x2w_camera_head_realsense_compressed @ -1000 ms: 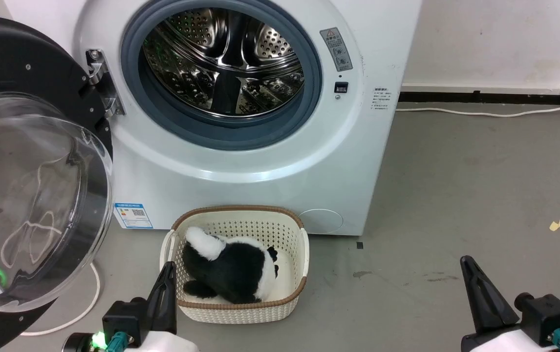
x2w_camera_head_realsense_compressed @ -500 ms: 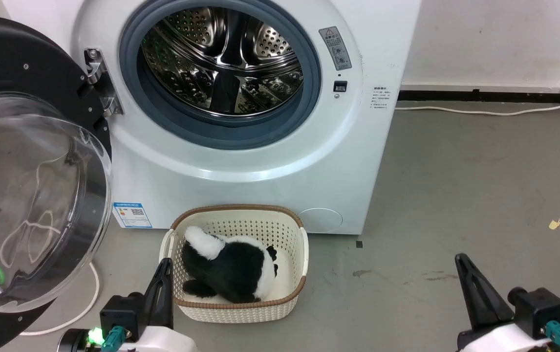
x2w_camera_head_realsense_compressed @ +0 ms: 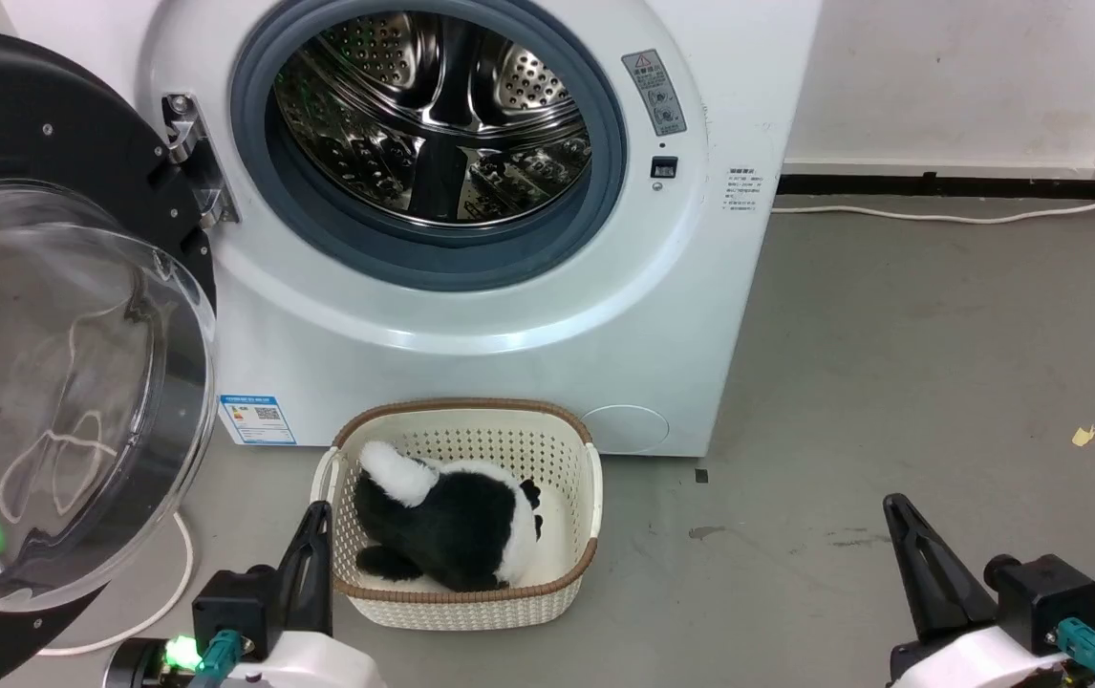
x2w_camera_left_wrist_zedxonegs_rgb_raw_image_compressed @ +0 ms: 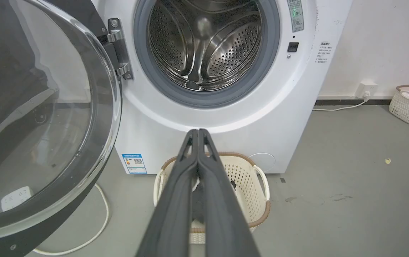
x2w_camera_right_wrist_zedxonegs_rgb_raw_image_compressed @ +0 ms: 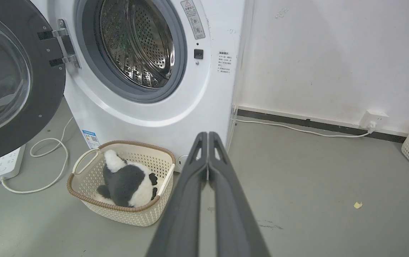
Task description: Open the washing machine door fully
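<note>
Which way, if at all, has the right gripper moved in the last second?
Yes: the shut right gripper has drifted slightly left in the head view, away from the yellow scrap on the floor, toward the basket.

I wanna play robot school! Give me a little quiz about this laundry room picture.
1. True or false: the big round black-rimmed glass washing machine door stands swung open.
2. What lies in the cream plastic lattice basket? A) a black-and-white plush toy B) a red towel C) nothing
3. Fill in: the left claw and the right claw, each with two long dark fingers, are both ____.
Key: 1 true; 2 A; 3 shut.
</note>
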`<state>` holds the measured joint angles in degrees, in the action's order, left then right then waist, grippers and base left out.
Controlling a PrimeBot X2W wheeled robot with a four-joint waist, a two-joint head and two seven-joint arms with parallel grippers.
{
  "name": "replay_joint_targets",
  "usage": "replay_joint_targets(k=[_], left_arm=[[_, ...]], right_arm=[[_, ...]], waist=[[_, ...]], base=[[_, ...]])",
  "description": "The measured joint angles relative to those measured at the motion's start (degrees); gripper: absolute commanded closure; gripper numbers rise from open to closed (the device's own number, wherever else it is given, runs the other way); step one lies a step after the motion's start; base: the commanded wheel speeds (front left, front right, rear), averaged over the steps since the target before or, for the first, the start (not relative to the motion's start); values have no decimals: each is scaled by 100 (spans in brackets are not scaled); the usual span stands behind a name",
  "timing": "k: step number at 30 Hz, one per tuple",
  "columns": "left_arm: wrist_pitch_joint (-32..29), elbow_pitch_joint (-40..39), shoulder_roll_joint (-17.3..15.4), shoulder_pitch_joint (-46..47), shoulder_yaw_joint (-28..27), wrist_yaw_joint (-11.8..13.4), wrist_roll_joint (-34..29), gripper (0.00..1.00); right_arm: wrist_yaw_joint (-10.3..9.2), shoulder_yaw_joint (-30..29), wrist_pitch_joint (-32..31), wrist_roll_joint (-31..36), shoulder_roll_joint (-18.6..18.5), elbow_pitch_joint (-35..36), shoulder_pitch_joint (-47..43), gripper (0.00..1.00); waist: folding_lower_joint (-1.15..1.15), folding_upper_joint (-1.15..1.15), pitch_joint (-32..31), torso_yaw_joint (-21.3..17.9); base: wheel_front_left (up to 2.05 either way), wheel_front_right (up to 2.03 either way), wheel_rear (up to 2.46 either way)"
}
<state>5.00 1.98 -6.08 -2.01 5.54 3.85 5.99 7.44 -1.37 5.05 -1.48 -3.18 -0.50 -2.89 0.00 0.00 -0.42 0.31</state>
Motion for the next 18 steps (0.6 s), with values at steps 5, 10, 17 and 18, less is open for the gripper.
replay_joint_targets(k=[5,10,17,18], left_arm=[[-52,-12,20,21,-76,-38,-66,100],[-113,-37,67,63,-121,-100,-133,100],[-202,-65,138,81,-221,-152,-209,100],[-204,-69,145,85,-241,-154,-234,100]], right_arm=[[0,14,-49,1,0,1,6,100],[0,24,-116,18,0,3,56,100],[0,47,-197,45,0,10,106,100],[0,49,-210,45,0,10,107,100]], waist=[[0,0,5,-4],[0,0,10,-8],[0,0,17,-13],[0,0,18,-14]], base=[[0,0,0],[0,0,0],[0,0,0],[0,0,0]])
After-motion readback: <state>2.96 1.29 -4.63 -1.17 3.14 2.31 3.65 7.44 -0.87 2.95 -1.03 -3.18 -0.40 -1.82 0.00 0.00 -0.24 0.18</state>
